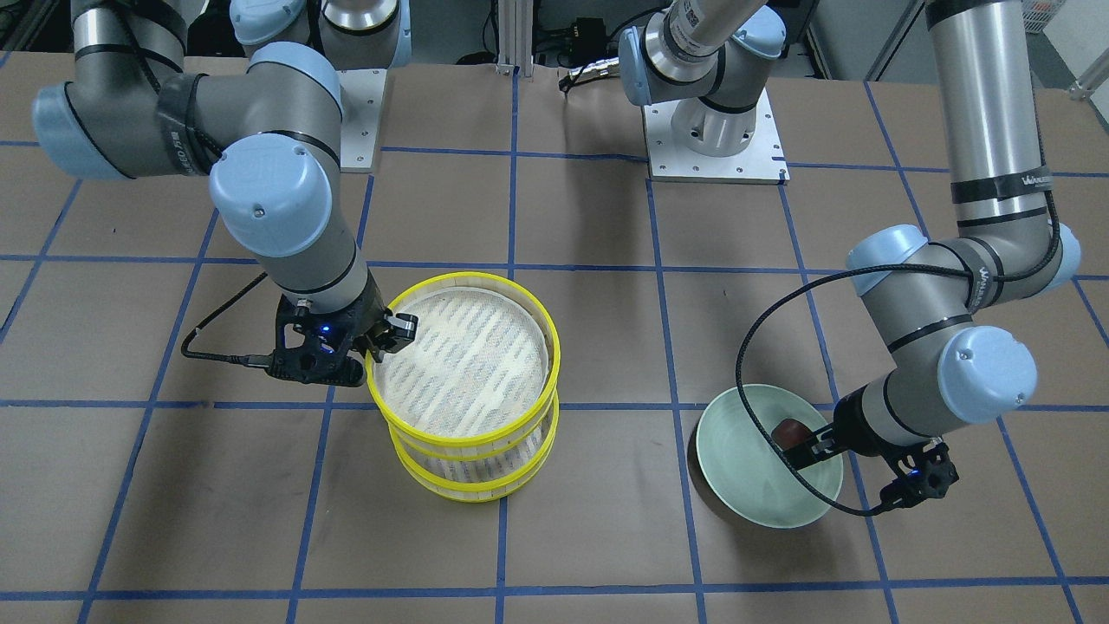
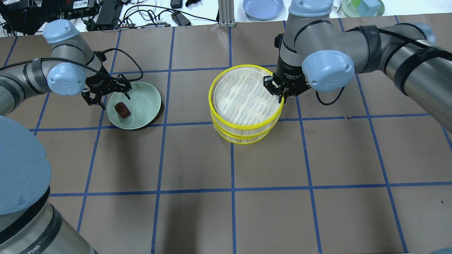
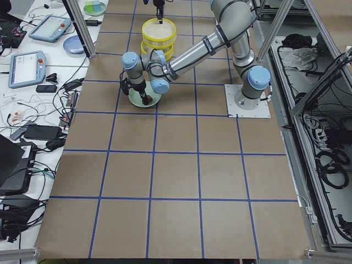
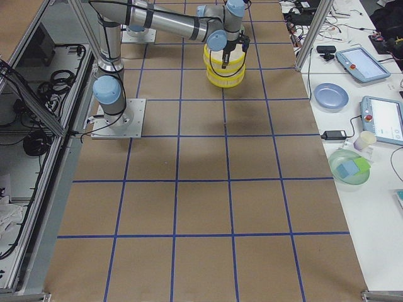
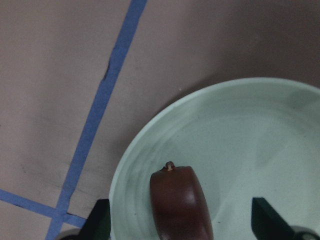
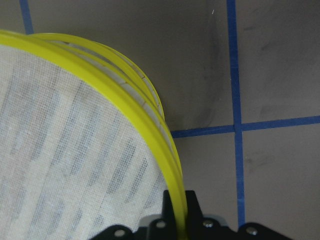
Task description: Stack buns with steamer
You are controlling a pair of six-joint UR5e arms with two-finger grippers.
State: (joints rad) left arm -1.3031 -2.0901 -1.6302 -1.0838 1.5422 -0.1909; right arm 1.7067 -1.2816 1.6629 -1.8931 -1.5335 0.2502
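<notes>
The jaws of the right gripper (image 6: 176, 222) are pinched shut on the yellow rim of the top tier (image 2: 247, 124), one inside the rim & one outside. That tier is held just over the bottom tier (image 2: 243, 134), a bit off to one side, so the steamer is seen as 2 rings, one over the other. Only white mesh is seen in the top tier; no bun is seen in it

The jaws of the left gripper (image 5: 183, 222) are held wide open w/ nothing in them. The brown bun (image 5: 177, 192) is found right between them, but it can't be told if it is touched. The bun is lying in the green plate (image 2: 146, 100), near the side closest to the left arm. The plate is on the tabletop (image 2: 226, 211), well apart from the steamer

The white bun is not seen in any view. It may be hidden in the bottom tier under the top one, but that can't be told

How far along, as a guess: approx halfway. The 2 tiers are not yet stacked. The brown bun is not yet picked up. Left to do, prob.: the top tier is to be set down on the bottom one, the open jaws are to be closed on the brown bun, then it is to be lifted, carried over & put down on the mesh of the top tier
</notes>
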